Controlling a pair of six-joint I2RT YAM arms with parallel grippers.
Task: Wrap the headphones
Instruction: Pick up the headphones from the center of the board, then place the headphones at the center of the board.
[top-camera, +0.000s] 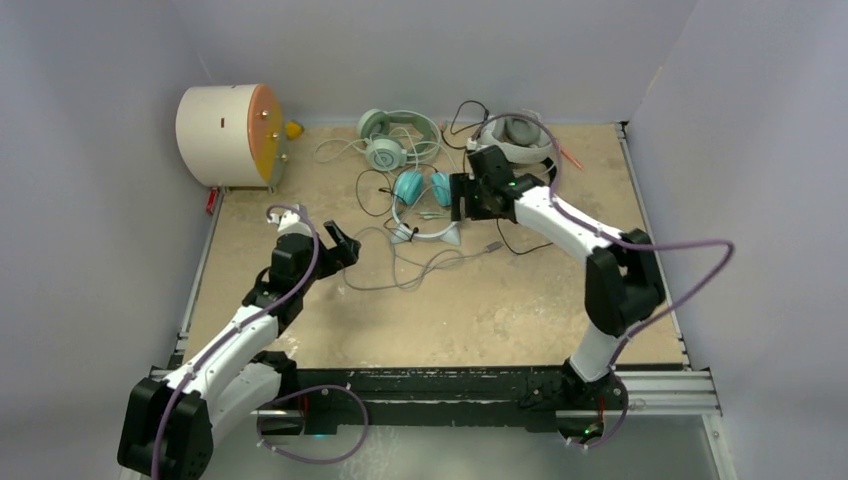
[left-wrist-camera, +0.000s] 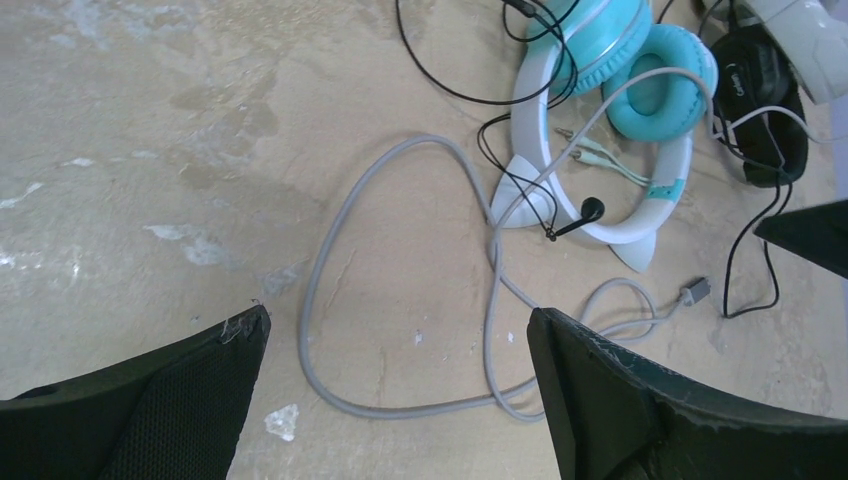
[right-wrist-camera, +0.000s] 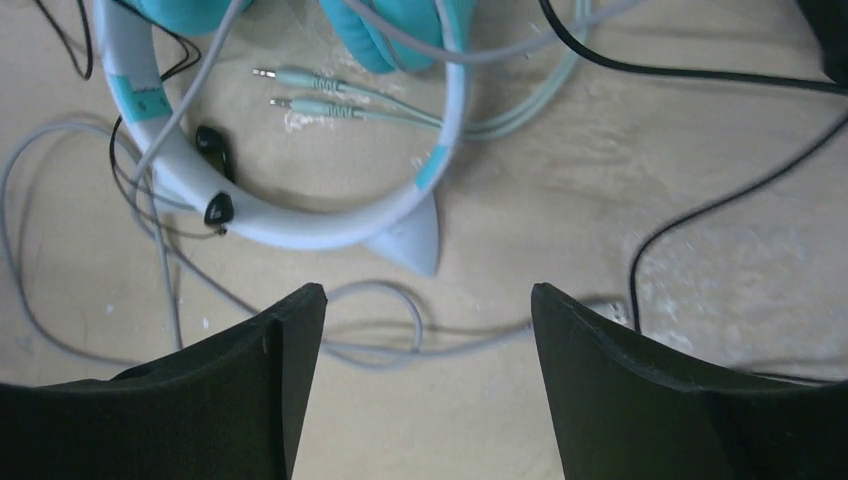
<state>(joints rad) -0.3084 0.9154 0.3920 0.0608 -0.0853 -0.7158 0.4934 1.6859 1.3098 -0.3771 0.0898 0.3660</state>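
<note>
The small headset with glossy teal cups and a rigid white plastic band (top-camera: 408, 186) lies flat at mid-tabletop. Its cups face the far wall, and the band's curve and pointed ear tip face the arms. The right hand (right-wrist-camera: 428, 295) is the nearer one and hovers just over that curve, fingers parted and empty. A soft, round grey cord (left-wrist-camera: 320, 260) loops limply leftward beneath the left hand (left-wrist-camera: 398, 328), which is spread wide and empty. Thin black wires (right-wrist-camera: 700, 72) tangle around it on the sandy, mottled tabletop (top-camera: 480, 320).

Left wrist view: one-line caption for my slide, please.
Open left gripper hovering over a loose grey cable loop beside the teal-cupped white-banded headset.
</note>
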